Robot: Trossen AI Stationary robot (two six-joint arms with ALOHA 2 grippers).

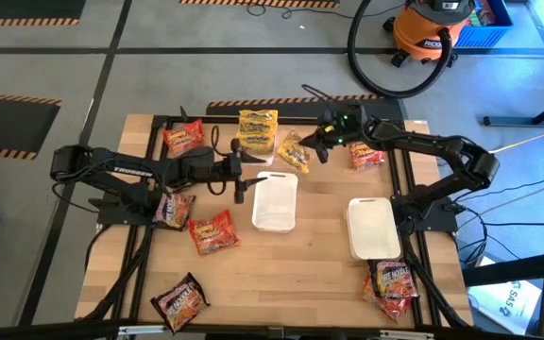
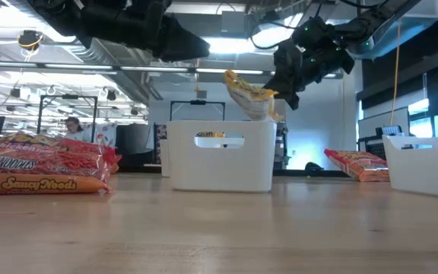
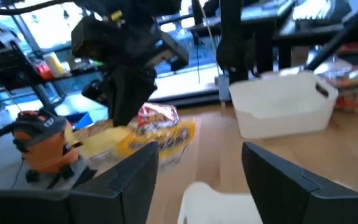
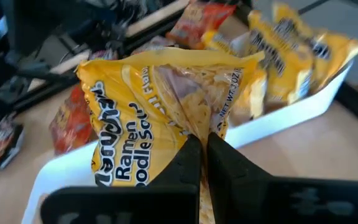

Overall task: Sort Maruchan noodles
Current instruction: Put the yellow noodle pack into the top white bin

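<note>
1. Fingers of the right gripper (image 4: 202, 163) are clamped together on a crumpled edge of a yellow Maruchan ramen packet (image 1: 294, 151), held in the air at upper centre of the high view; the packet hangs from them, off the counter (image 1: 281, 274).
2. Fingers of the left gripper (image 1: 240, 184) stand apart and hold nothing, just left of the white tray (image 1: 275, 200) at centre frame.
3. Yellow packets (image 1: 258, 130) already lie together in a tray at the top centre of the high view, just left of the held packet. That pile looks like the likely destination.
4. To do the step well, carry the packet fully over that tray before letting go, low enough that it does not slide off the pile or catch on the rim.
5. Red-orange packets (image 1: 214, 232) lie on the counter at left, and dark packets (image 1: 180, 301) at lower left; they are not yet sorted.
</note>
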